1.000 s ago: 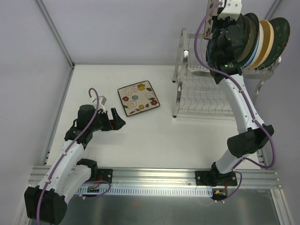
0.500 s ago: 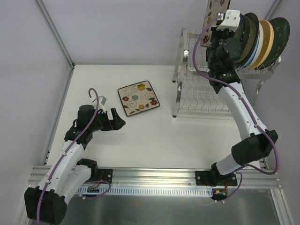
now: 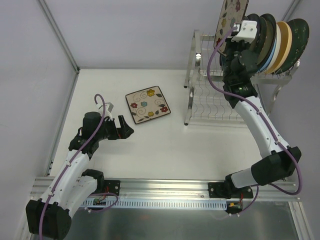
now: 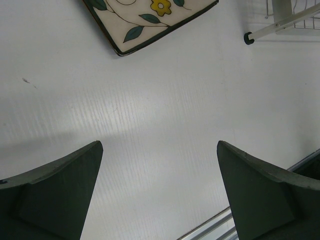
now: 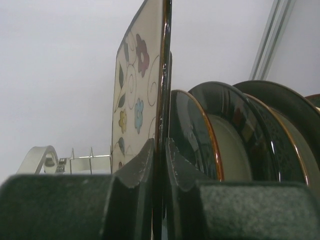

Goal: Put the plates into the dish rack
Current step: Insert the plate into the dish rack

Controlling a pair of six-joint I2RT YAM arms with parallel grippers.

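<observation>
My right gripper (image 3: 234, 36) is shut on the edge of a square cream floral plate (image 3: 231, 16), held upright on edge over the left end of the dish rack's (image 3: 200, 70) upper shelf. In the right wrist view the plate (image 5: 141, 85) stands clamped between my fingers (image 5: 139, 165), just left of several round dark and cream plates (image 5: 225, 135) standing in the slots. These also show in the top view (image 3: 277, 40). A second square floral plate (image 3: 147, 104) lies flat on the table; its corner shows in the left wrist view (image 4: 150, 20). My left gripper (image 3: 126, 131) is open and empty, just left of it.
The silver rack stands at the back right, its lower wire shelf (image 3: 215, 102) bare. A rack foot (image 4: 248, 38) shows in the left wrist view. Metal frame posts (image 3: 60, 35) bound the white table (image 3: 165, 145), and a rail (image 3: 165, 187) runs along the near edge.
My right arm has moved down and a little toward the front, lowering the floral plate. The left arm has not moved.
</observation>
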